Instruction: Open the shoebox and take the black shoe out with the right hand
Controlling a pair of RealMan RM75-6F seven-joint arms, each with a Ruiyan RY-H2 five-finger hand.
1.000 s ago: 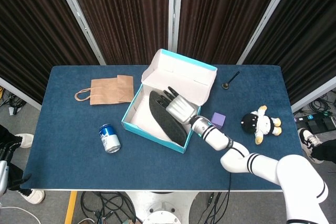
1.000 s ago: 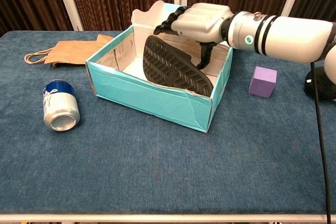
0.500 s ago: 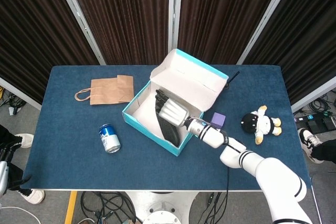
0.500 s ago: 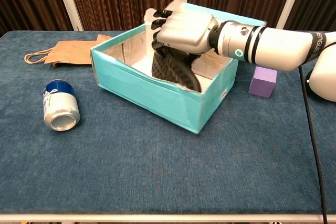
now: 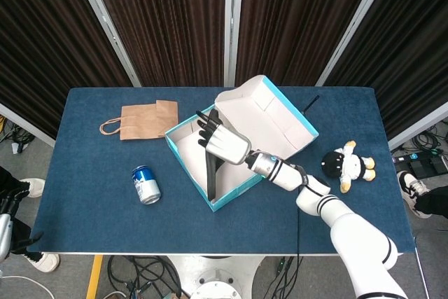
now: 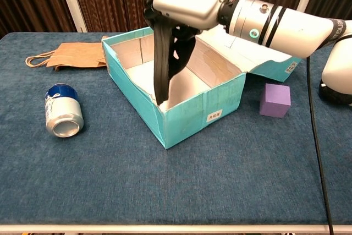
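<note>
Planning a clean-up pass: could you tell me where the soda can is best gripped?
Grip the soda can around its cylindrical middle, coming from above. It lies on its side on the table, open space around it, so fingers can straddle it.

Blue table (image 5: 91,173) w/ shoebox (image 6: 187,116), can (image 5: 146,184), bag (image 5: 143,118), cube (image 6: 274,100), plush (image 5: 346,164).

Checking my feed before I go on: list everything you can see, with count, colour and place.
shoebox: 1, turquoise, table centre, lid open.
black shoe: 1, black, gripped, toe still down in the shoebox.
paper bag: 1, brown, far left of the box.
can: 1, blue and silver, on its side, near left.
cube: 1, purple, right of the box.
plush toy: 1, black, white and yellow, right side.
small dark object: 1, black, far right; unclear.
table: 1, blue.
right hand: 1, white, gripping the shoe.
left hand: far left edge, off the table.
</note>
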